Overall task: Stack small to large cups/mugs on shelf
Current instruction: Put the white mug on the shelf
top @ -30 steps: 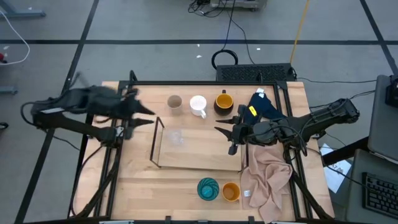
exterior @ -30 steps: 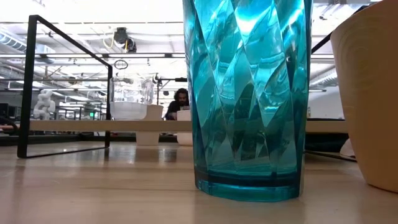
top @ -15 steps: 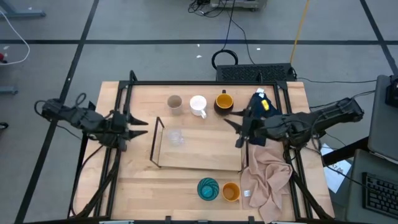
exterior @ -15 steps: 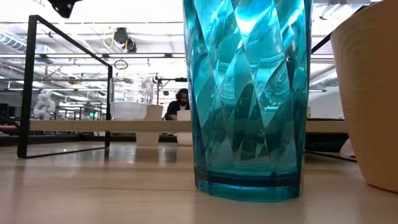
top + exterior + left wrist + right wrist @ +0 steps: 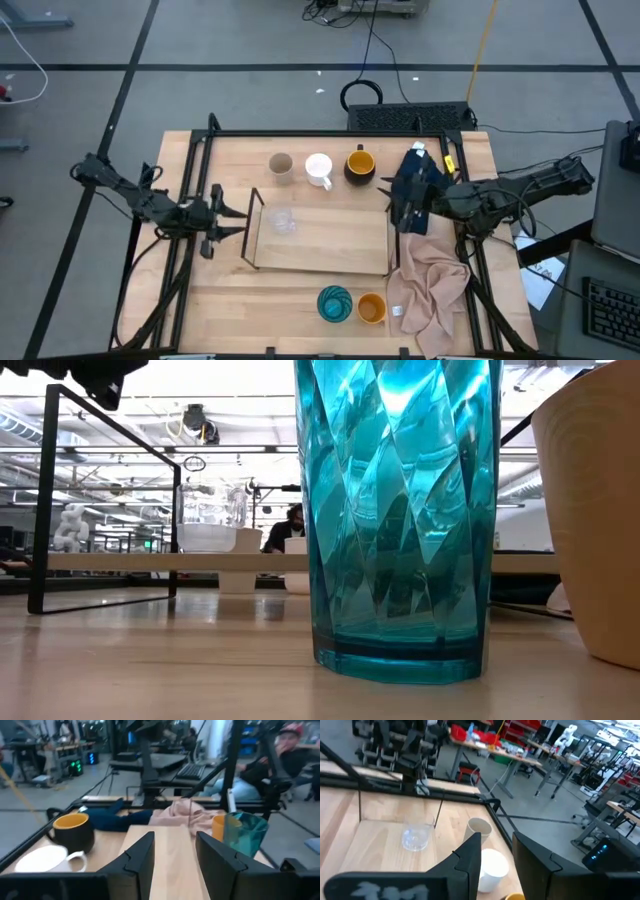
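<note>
Left end effector (image 5: 238, 215) open beside shelf (image 5: 330, 240) end; right end effector (image 5: 397, 212) open over navy blue cloth.

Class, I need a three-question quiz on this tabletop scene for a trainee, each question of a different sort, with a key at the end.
1. True or false: the clear glass stands on the shelf.
2. Which cup stands directly beside the teal patterned cup at the table's near edge? A) white handled mug B) small orange cup C) beige-grey cup
3. Fill in: the left gripper and right gripper both have their fingers ____ and hold nothing.

Key: 1 true; 2 B, the small orange cup; 3 open.
</note>
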